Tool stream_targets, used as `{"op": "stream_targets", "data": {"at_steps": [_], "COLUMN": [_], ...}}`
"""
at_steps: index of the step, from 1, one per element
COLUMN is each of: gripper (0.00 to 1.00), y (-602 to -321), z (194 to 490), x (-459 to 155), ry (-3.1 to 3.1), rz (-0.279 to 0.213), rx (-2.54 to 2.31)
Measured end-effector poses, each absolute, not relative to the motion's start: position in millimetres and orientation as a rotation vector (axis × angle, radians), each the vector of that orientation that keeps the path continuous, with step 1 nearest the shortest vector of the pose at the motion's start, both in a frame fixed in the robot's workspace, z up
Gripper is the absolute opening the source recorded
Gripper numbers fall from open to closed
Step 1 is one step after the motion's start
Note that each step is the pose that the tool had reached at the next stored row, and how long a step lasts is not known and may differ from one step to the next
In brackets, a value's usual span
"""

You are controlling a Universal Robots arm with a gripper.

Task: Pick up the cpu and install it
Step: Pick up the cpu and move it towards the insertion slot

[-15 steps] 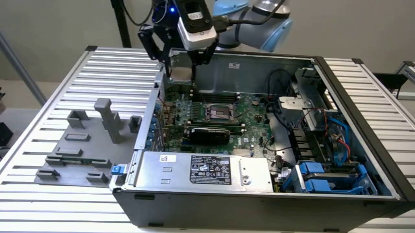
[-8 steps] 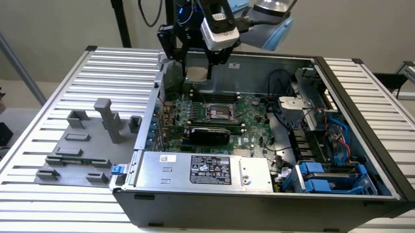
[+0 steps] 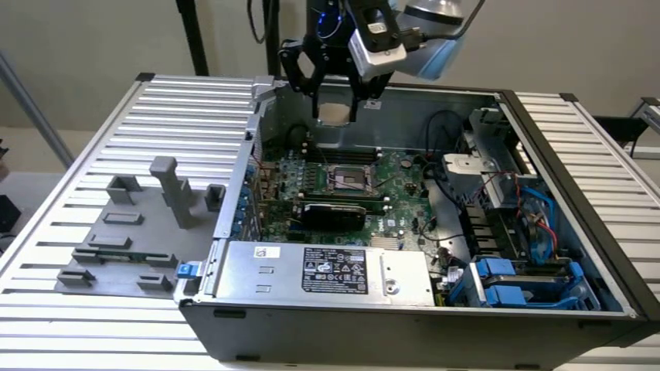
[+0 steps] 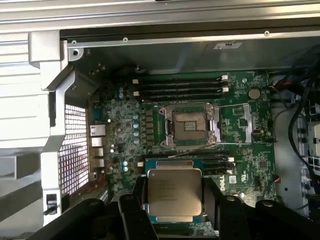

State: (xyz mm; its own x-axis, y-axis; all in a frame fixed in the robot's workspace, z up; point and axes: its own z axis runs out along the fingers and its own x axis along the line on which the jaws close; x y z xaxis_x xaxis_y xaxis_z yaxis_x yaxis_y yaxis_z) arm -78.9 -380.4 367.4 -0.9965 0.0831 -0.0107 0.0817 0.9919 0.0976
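1. The cpu [image 4: 174, 192] sits clamped between my two fingers [image 4: 212, 197], its silvery top with the printed lines facing the wrist camera. The fingers press on two opposite edges and leave the other two edges free. It touches nothing else.
2. My landmark is the CPU socket [image 4: 190, 125], the dark square in its metal frame on the green motherboard [image 4: 250, 150]. In the exterior view, the cpu hangs well above the socket and is shifted from it toward the far wall of the computer case [image 3: 433, 97]. It is not yet over the socket.
3. The chip is square, so no long axis matters. In the wrist view its edges look roughly parallel to the socket's frame, and I judge little twist is needed between them. The chip looks level, flat side down.
4. The socket's contact field looks uncovered, with thin wire levers lying out beside it. I cannot tell more of the frame than that.
5. My gripper [image 3: 335, 116] points straight down from the wrist, with the arm reaching in from beyond the case's far wall.
6. Around the socket:
   - The row of memory slots [image 4: 180, 85] lies just beside it.
   - The silver power supply [image 3: 330, 270] with its black label lies well apart from it, against the case's near wall.
   - The drive bays with blue parts [image 3: 515, 282] are toward the exterior view's right of the socket.
7. Outside the case, well apart from the socket toward the exterior view's left, a grey fixture plate [image 3: 113, 255] rests on the slatted table [image 3: 83, 139].
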Motion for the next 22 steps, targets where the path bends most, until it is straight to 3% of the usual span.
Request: {"op": "stream_targets", "data": {"at_steps": [11, 22], "gripper": [0.55, 0.55], "y": [-341, -332], "z": [348, 336], "x": [-61, -43], "ry": [3.121, 3.123], "rz": [0.152, 0.152], "rx": [0.128, 0.088]}}
